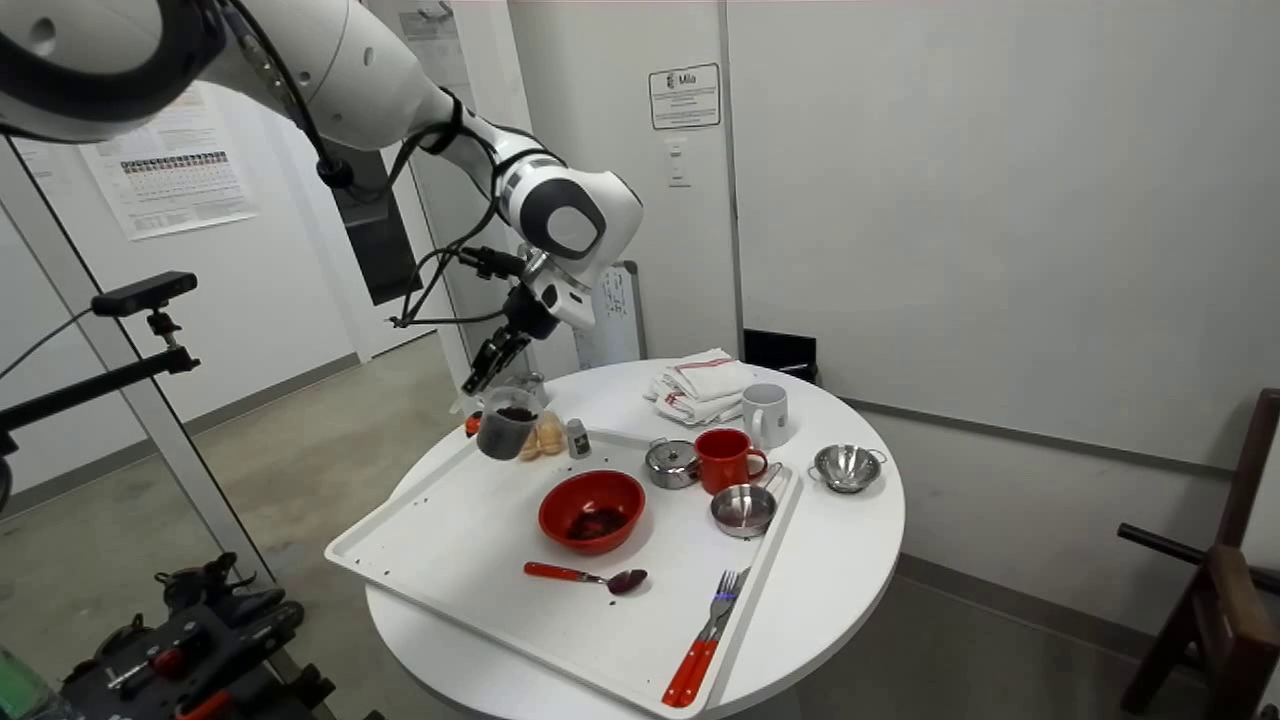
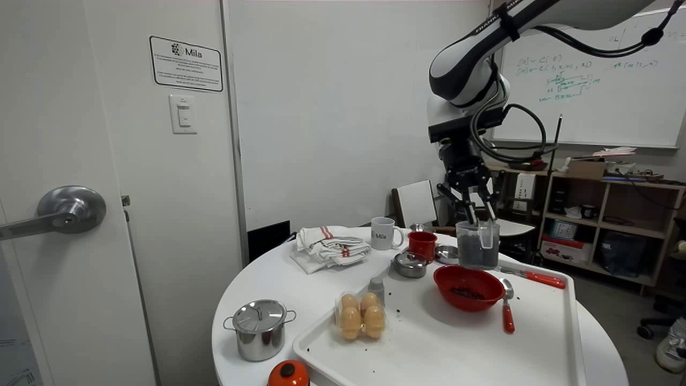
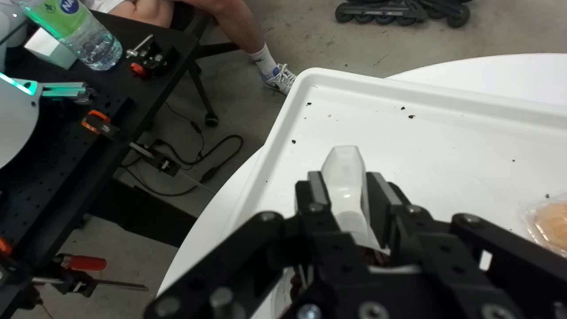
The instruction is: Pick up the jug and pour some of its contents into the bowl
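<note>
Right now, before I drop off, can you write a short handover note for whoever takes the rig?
Gripper: fingers closed on the jug by its handle.
Jug: up in the air with dark contents inside; an exterior view shows it off to one side of the bowl.
Bowl: on the tray, with dark bits in it.
Done: jug grasped and lifted; some has probably been poured, but these pictures can't confirm where the bits came from.
Left: if more is wanted, probably bring the jug over the bowl and tilt; otherwise set it down.
</note>
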Action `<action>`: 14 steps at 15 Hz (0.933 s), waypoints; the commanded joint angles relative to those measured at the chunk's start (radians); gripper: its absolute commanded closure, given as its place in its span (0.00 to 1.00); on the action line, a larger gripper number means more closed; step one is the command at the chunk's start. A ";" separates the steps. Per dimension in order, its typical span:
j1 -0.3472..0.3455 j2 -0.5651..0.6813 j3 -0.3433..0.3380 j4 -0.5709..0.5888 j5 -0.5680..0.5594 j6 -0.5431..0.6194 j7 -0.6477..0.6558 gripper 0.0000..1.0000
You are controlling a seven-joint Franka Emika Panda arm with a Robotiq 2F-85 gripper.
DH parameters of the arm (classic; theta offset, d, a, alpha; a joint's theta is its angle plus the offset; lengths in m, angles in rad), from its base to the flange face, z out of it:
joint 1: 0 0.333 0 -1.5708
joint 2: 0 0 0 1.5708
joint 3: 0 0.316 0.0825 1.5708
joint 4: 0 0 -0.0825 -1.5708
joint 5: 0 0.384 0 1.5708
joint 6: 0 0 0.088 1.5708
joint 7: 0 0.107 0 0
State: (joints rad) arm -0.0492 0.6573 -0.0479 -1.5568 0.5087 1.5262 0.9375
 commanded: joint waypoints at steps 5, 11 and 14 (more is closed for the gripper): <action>-0.098 0.089 -0.004 0.112 0.117 -0.167 0.005 0.88; -0.128 0.174 -0.003 0.210 0.157 -0.356 -0.003 0.88; -0.133 0.215 -0.003 0.264 0.171 -0.459 -0.011 0.88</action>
State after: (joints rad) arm -0.1697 0.8075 -0.0523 -1.3920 0.6457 1.1857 0.9340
